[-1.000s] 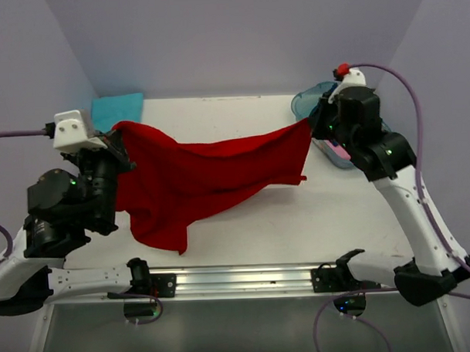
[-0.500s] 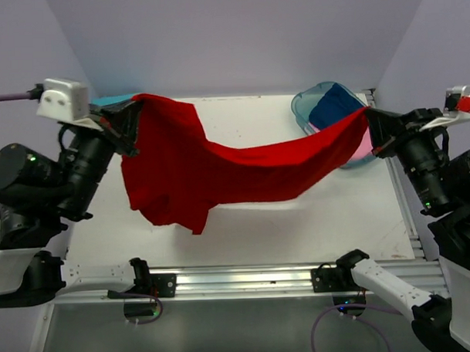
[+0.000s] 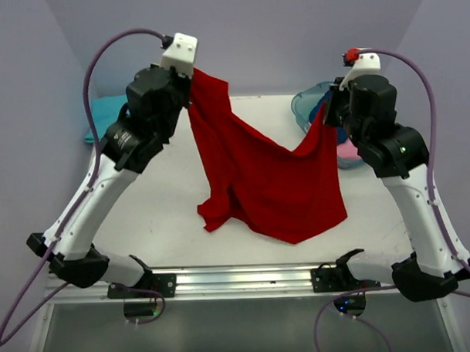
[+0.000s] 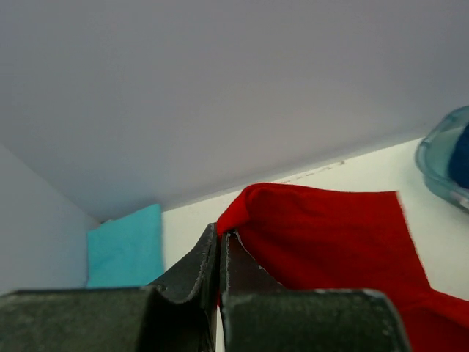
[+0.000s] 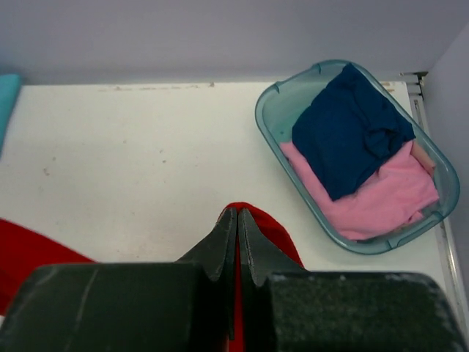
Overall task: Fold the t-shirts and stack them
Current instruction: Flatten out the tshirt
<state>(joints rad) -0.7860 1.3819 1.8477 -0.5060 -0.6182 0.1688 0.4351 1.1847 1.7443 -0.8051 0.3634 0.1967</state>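
Pale walls enclosed a white desk [image 3: 167, 217]. Above it the red t-shirt [image 3: 274, 182] hung between both arms, sagging low; the left jaws and the right jaws each pinched a top corner tight. A turquoise t-shirt [image 3: 102, 119] lay far left, and the navy t-shirt [image 5: 348, 128] and pink t-shirt [image 5: 381, 198] filled the basket [image 5: 259, 121]

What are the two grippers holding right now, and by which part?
Both are shut on the red t-shirt. The left gripper pinches one raised corner and the right gripper pinches the other. The cloth sags between them.
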